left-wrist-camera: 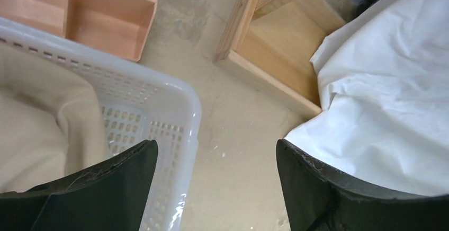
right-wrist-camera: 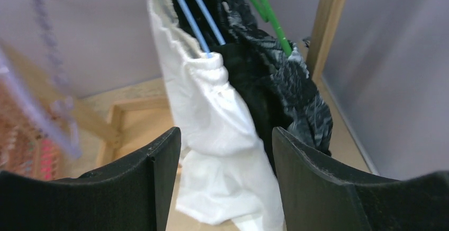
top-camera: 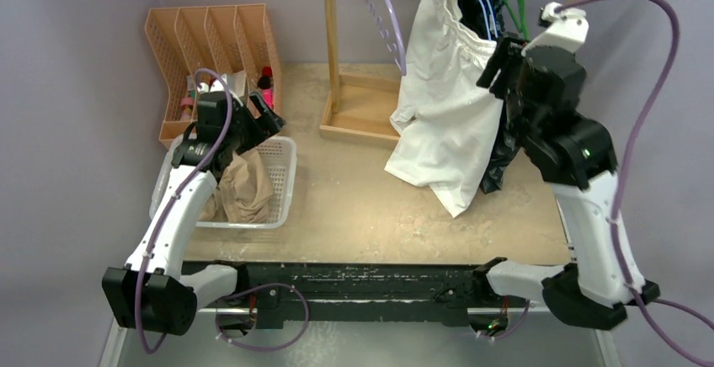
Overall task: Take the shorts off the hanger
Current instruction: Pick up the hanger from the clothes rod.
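The white shorts (top-camera: 442, 123) hang from a blue hanger (right-wrist-camera: 190, 14) on the wooden rack (top-camera: 333, 39). They are just ahead of the raised right gripper (top-camera: 503, 68), whose jaws stand apart with nothing between them. Behind the white pair hang the black shorts (right-wrist-camera: 249, 80) and the dark patterned shorts (right-wrist-camera: 299, 85), the latter on a green hanger (right-wrist-camera: 265, 8). The tan shorts (top-camera: 246, 186) lie in the white basket (top-camera: 286, 165), beneath the left gripper (top-camera: 257, 119), which is spread and empty.
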You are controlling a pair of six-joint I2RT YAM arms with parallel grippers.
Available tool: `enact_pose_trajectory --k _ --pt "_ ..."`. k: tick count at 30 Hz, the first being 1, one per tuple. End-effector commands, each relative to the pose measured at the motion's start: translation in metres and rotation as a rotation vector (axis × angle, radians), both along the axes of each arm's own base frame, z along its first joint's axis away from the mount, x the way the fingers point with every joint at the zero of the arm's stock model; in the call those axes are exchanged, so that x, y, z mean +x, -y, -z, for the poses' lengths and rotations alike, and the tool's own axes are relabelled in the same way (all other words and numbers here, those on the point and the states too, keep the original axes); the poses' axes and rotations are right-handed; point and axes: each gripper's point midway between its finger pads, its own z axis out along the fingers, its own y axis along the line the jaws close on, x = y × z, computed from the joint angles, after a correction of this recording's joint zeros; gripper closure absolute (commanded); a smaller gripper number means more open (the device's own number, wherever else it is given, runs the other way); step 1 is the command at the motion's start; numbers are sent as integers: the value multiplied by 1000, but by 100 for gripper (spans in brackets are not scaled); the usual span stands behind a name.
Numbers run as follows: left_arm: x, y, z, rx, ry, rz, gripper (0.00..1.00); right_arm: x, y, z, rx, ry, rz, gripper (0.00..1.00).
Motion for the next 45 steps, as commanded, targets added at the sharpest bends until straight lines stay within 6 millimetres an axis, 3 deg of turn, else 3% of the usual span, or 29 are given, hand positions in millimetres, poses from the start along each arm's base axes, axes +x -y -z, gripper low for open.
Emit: enact_pose_trajectory --k 1,5,10,12,18,23,29,32,35,39,45 --pt "-13 -3 -22 78 85 61 18 54 10 21 -27 -44 -18 35" --pt "-17 -12 -9 179 11 95 18 62 3 14 -14 12 -132 38" --pt "-13 -22 0 247 -29 79 18 79 8 38 -44 -110 -155 47" --pt "-11 -21 0 240 -12 75 17 78 10 35 -52 -105 -148 50" --pt "0 -29 1 287 -25 56 18 65 25 21 -119 -129 -103 43" --pt "8 -41 -8 357 -25 25 17 56 14 9 -103 -98 -176 46" --pt "8 -38 1 349 -33 37 16 76 9 56 -116 -204 -187 50" --pt "7 -39 7 360 -38 40 14 83 9 60 -116 -188 -178 53" --pt "6 -49 7 405 -59 17 14 86 7 58 -111 -169 -184 65" --pt "14 -54 0 418 -50 -19 14 78 5 45 -116 -126 -213 67" --pt "23 -46 5 378 -51 -5 14 70 12 32 -150 -133 -191 54"
